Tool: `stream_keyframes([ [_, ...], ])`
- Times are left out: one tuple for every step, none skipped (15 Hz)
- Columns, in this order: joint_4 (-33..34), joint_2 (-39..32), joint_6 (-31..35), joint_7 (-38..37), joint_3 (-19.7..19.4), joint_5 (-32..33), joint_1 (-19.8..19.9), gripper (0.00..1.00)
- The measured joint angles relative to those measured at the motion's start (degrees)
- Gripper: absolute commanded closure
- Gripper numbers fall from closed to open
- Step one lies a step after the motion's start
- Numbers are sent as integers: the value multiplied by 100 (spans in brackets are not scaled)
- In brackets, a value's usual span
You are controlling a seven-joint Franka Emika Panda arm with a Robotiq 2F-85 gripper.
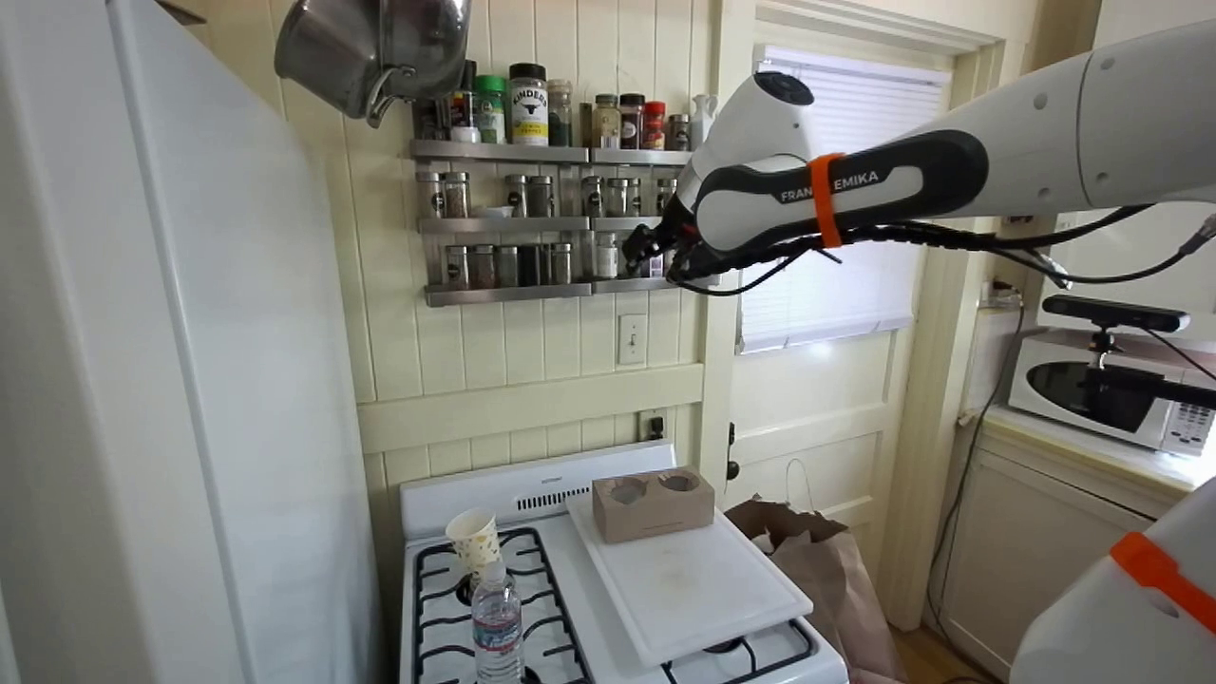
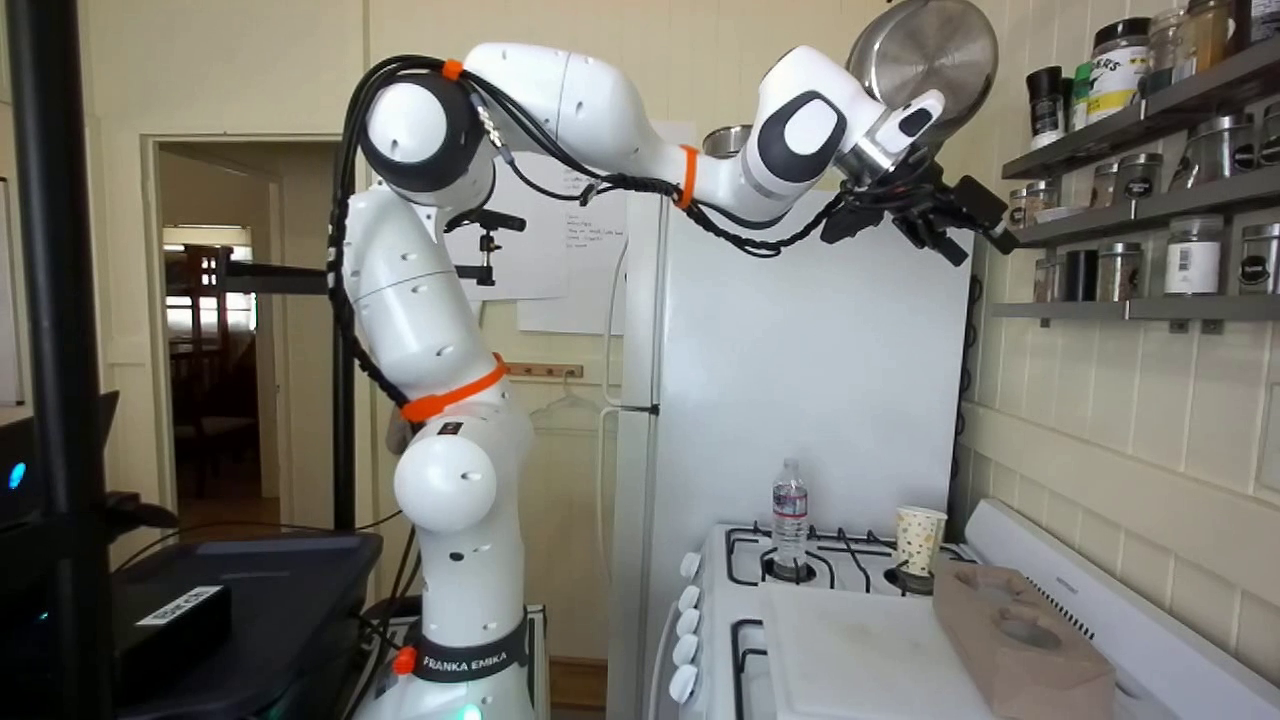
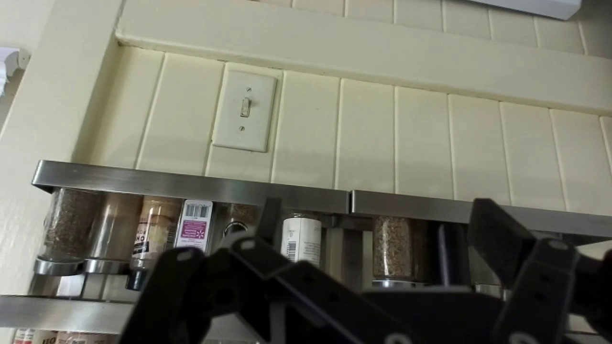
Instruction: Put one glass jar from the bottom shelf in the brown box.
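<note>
Small clear glass jars with metal lids stand in a row on the bottom shelf; some show in an exterior view. The wrist view is upside down; there a brown-filled jar hangs lid-down in the picture behind the shelf's front rail, between my fingers. My gripper is open and empty, in front of the shelf. In both exterior views the gripper is near bottom-shelf height. The brown box with two round top holes sits on the white board; it shows only in the exterior views.
Upper shelves hold taller bottles and more jars. Steel pots hang at upper left. A water bottle and paper cup stand on the stove beside the white board. A white-labelled jar stands near one finger.
</note>
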State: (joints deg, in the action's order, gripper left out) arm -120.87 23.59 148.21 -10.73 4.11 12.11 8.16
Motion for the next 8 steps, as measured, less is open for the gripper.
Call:
stream_keyframes([
  [0,15,0,0,1,0,-1,0],
  [4,16,0,0,0,0,-2,0],
  [5,1,165,-204,19,2,34,0],
  [9,-47,422,-455,37,-19,66,0],
  [31,-135,651,-679,43,-56,76,0],
  [84,-260,836,-866,42,-152,78,0],
  [168,-412,1007,-990,34,-303,78,0],
  [274,-587,1198,-1099,18,-453,78,0],
])
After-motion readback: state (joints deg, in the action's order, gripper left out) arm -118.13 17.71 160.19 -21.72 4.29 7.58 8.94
